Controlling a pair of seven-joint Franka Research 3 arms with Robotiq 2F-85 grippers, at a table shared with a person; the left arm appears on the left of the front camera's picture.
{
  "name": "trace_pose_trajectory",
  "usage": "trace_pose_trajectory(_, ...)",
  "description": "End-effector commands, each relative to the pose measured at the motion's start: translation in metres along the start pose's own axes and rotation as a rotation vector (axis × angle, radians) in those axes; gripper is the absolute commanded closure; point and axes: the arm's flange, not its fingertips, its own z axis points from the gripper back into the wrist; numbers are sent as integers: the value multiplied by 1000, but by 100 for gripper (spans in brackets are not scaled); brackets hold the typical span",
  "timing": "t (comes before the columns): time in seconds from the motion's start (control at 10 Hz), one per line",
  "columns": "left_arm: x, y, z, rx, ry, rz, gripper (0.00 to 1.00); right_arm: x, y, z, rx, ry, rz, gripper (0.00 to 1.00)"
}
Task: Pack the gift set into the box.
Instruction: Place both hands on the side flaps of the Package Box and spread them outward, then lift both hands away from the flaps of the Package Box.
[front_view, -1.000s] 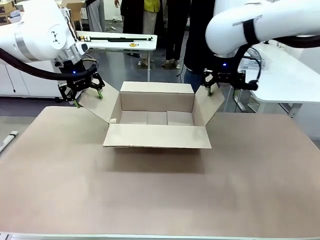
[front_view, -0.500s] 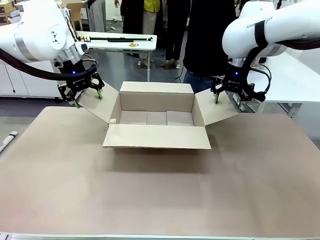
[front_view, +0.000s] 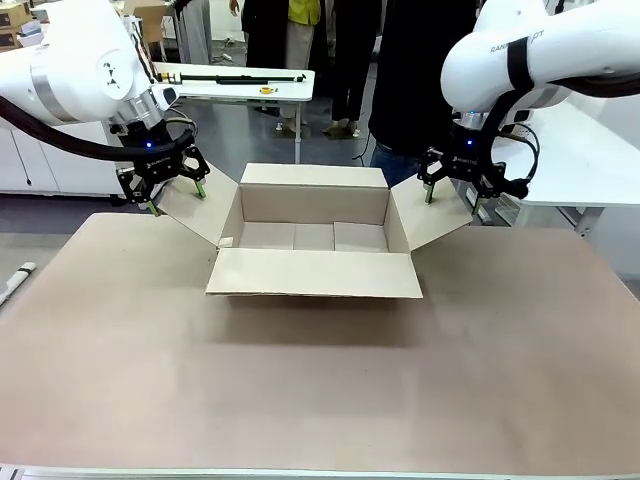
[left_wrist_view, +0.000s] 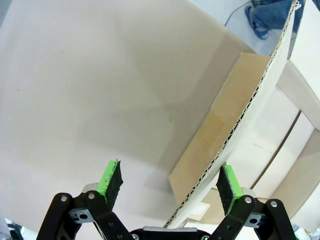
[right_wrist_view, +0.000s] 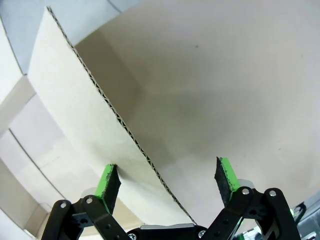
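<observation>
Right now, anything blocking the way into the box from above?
Nothing visible. The box is empty with all four flaps spread; the left gripper and right gripper straddle the side flaps' edges, jaws open. The gift set isn't in view.

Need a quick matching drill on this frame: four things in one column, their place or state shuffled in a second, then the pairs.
Things
1. left gripper
2. right gripper
3. box
4. near flap

States
A. folded out flat toward the camera
B. open, empty, at the far edge of the table
C. jaws open astride the right side flap's edge
D. jaws open astride the left side flap's edge

Pairs: 1-D, 2-C, 3-B, 4-A
</observation>
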Motion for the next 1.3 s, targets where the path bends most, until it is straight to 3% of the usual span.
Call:
trace_pose_trajectory(0.0, -1, -1, 2, 18, -3, 15, 0, 1, 0, 4, -27, -15, -5, 0)
trace_pose_trajectory(1.2, -1, -1, 2, 18, -3, 15, 0, 1, 0, 4, -27, -15, -5, 0)
